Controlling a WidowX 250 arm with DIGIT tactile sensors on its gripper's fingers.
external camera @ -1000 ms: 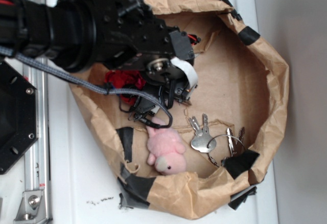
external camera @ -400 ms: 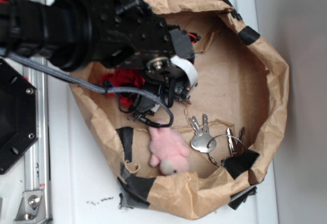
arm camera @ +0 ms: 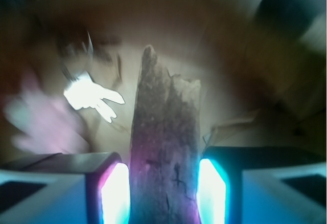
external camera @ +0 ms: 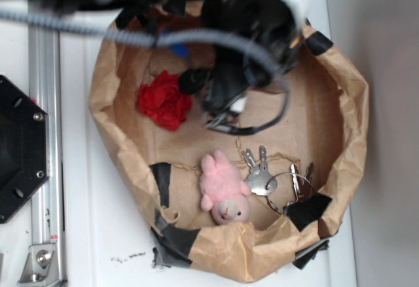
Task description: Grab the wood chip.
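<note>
Two views are disagreeing on detail: wrist view is showing the gripper (arm camera: 163,191) clamping the wood chip (arm camera: 162,147) between both pads, chip sticking out past the fingertips. Exterior view is blurring the arm (external camera: 249,25) over the paper bag (external camera: 340,123), hiding the chip; keys (external camera: 262,179), pink toy (external camera: 222,192), red ball (external camera: 163,100) lying below.

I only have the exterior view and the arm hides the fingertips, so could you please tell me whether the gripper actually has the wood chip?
Observer: Yes. In the wrist view the wood chip stands between the two pads of the gripper.
Operator: Thank you. Does it stick out beyond the pads?
Observer: It does; its ragged tip reaches well past them.
Operator: And what lies beyond the chip?
Observer: The keys glare bright to its left, with a blurred pink toy further left.
</note>
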